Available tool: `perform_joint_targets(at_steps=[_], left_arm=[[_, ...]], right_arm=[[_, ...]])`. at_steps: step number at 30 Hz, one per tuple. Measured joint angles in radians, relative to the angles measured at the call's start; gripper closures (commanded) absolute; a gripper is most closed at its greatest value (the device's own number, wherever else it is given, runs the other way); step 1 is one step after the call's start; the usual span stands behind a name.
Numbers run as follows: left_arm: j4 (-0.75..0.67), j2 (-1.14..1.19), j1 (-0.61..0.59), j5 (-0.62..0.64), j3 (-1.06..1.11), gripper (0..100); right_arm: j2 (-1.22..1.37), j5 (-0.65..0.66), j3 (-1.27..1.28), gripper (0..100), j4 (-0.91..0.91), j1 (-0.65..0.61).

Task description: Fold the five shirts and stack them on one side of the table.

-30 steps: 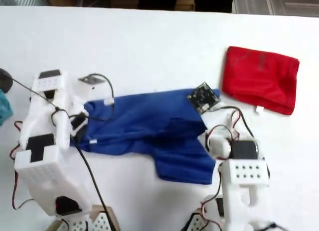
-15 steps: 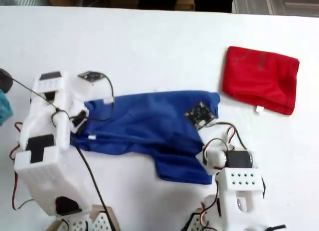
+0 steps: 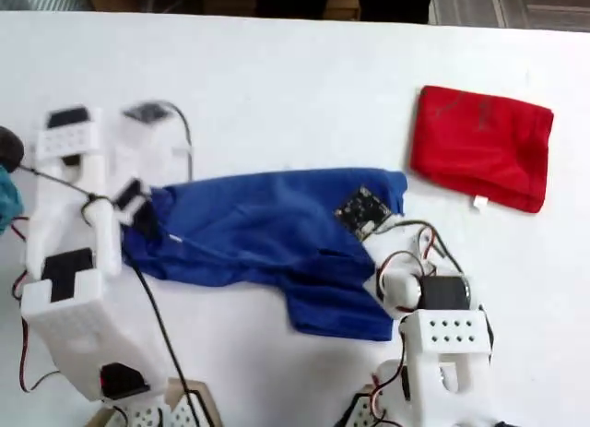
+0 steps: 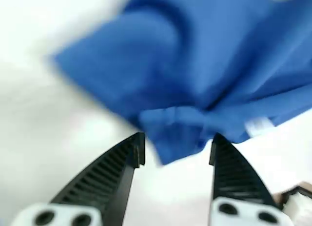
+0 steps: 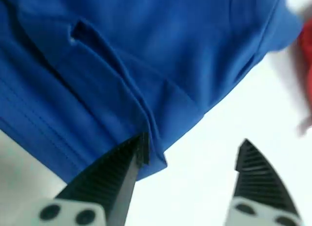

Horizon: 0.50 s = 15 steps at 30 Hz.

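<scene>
Now blue shirt (image 3: 277, 233) lies spread on tabletop (image 3: 277, 77), folded red shirt (image 3: 481, 146) beside its corner; left end effector (image 4: 175, 149) open, straddling shirt edge; right end effector (image 5: 192, 150) open wide, empty, at hem.

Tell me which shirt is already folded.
The red shirt: a compact rectangle lying apart at the side. The blue shirt lies spread out and rumpled.

No writing can be read. A small white label (image 4: 258, 124) on the blue shirt (image 4: 204, 55) lies just beyond the left claw (image 4: 176, 148), its print blurred. A white tag (image 3: 478, 203) at the red shirt's (image 3: 481, 146) edge, well apart from the right claw (image 5: 195, 145), shows nothing legible.
</scene>
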Motion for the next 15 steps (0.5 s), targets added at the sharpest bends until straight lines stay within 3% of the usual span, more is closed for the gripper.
perform_joint_targets(at_steps=[3,7,10,15], left_arm=[[0.018,0.0,-0.023,0.008,-0.163,77],[0.003,0.002,-0.014,0.083,-0.209,77],[-0.037,0.054,0.005,0.147,-0.201,77],[-0.104,0.252,0.063,0.213,-0.213,78]], right_arm=[[-0.002,-0.097,-0.057,68.0,-0.034,-0.011],[-0.002,-0.261,-0.089,68.0,-0.144,-0.017],[0.002,-0.293,-0.089,70.5,-0.242,-0.04],[0.155,-0.304,-0.097,82.7,-0.404,-0.057]])
